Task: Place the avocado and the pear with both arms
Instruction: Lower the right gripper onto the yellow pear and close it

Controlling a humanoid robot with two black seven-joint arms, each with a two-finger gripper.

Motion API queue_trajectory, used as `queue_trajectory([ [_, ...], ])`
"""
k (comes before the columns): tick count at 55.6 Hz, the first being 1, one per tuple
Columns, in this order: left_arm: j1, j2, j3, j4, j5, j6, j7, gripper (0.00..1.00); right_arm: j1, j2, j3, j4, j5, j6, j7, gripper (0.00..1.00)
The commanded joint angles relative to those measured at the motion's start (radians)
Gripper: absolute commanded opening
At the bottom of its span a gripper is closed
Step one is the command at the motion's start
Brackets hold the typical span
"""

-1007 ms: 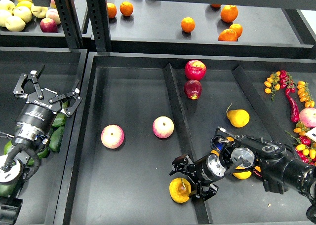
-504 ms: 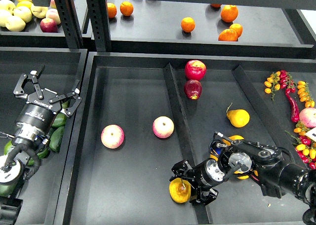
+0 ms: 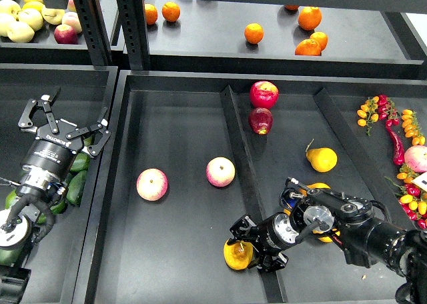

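The pear (image 3: pixel 237 255) lay low in the wide left compartment of the central tray (image 3: pixel 175 277), just left of the raised divider (image 3: pixel 241 177), with its dark blotch turned up. The right gripper (image 3: pixel 248 248) reached across that divider and closed its fingers on the pear from the right side. Behind the right arm, in the middle compartment, another yellow-orange pear (image 3: pixel 322 159) sat apart, and a further one (image 3: pixel 323 187) peeped out from under the arm's joints.

In the left compartment two pink apples (image 3: pixel 152 185) (image 3: pixel 220 172) rested well apart from the held fruit, with bare tray floor between them and the front edge. Two red apples (image 3: pixel 263 95) (image 3: pixel 260 121) stood near the back of the middle compartment. Chillies and small tomatoes (image 3: pixel 400 141) crowded the far right section.

The left gripper (image 3: pixel 64 119) hung with its fingers spread wide and empty over the left bin (image 3: pixel 100 184). Green avocados (image 3: pixel 77 177) lay beneath the arm there; the dark one was probably among them, though the arm hid too much to single it out. Oranges (image 3: pixel 253 33) dotted the upper shelf.
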Motion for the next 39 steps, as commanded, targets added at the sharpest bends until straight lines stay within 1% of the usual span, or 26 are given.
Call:
queue_trajectory([
  [1,0.002,0.000,0.001,0.000,-0.002,-0.001,0.000,1.00,0.001,0.004,0.013,-0.016,-0.018,0.000,0.000,0.50],
  [16,0.000,0.000,0.001,0.000,0.000,-0.001,0.000,1.00,0.003,0.004,0.021,-0.030,-0.022,0.000,0.000,0.42],
  [39,0.002,0.000,0.000,0.000,0.000,-0.003,0.002,1.00,0.017,0.002,0.045,-0.033,-0.019,0.000,0.000,0.40],
])
